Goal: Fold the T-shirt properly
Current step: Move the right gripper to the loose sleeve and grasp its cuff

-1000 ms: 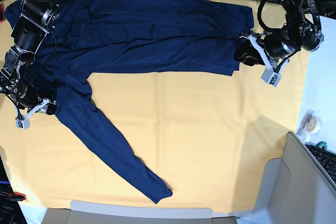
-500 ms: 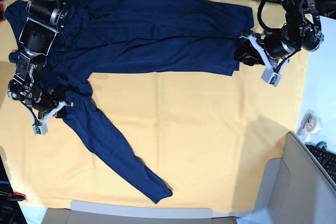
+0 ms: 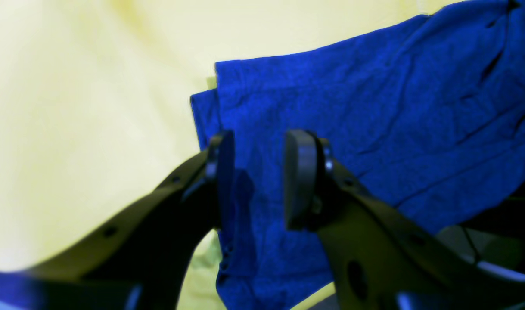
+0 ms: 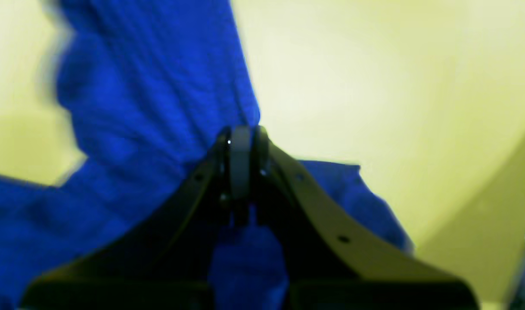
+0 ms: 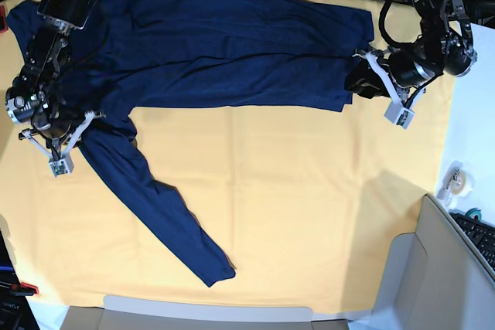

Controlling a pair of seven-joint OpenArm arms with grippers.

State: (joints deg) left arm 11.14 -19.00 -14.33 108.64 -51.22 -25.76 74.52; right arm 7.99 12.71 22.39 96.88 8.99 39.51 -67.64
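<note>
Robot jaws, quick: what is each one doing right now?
Left gripper: jaws part open and empty, hovering well above the T-shirt's edge.
Right gripper: jaws shut on the T-shirt's sleeve.

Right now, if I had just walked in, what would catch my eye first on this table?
A big dark blue T-shirt sprawls across a yellow-orange cloth, one long sleeve trailing toward the near edge. Two robot arms flank it: the right gripper is pinched shut on fabric near that sleeve's shoulder, while the left gripper hovers empty above the shirt's edge with jaws part open.
</note>
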